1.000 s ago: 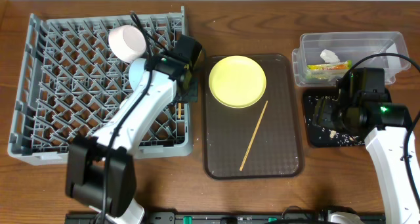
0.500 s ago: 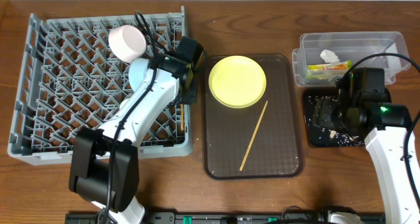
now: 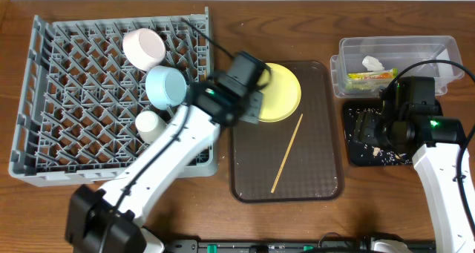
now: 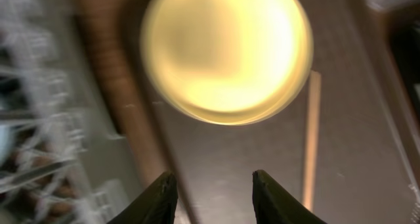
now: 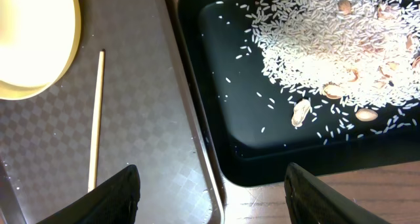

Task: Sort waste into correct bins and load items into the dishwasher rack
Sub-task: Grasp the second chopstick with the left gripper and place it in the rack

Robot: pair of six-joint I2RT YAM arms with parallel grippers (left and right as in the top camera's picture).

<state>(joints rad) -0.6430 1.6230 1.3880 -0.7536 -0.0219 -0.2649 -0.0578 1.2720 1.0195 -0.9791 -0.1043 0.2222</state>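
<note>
On the left of the brown wooden table [image 3: 415, 208]: a large square grey plastic rack [image 3: 74, 134] with pegs and raised sides. Inside it, toward the right side, in a line from back to front: a pinkish-white round bowl [image 3: 145, 47], a light blue round bowl [image 3: 165, 86], and a small white cup [image 3: 148, 123].

In the middle: a big brown flat serving tray [image 3: 319, 171]. On its back part, a pale yellow round plate [image 4: 226, 53]. Just beside the plate, lying slanted on the tray, one thin wooden chopstick [image 3: 286, 153].

Above the tray, close to the left edge of the plate: the left gripper [image 4: 213, 191]. Fingers apart, let go, nothing between them.

At the back right: a clear rectangular plastic tub [image 3: 445, 49]. Inside it, a green-and-orange snack wrapper [image 3: 369, 78] and a crumpled white tissue [image 3: 371, 62].

Just in front of the tub: a shallow black rectangular tray [image 5: 216, 119], right next to the brown tray. In it, a heap of loose white rice-like crumbs [image 5: 315, 40] with a few tan bits mixed in.

Over the near left corner of the black tray: the right gripper [image 5: 210, 175]. Fingers spread wide, holding nothing.
</note>
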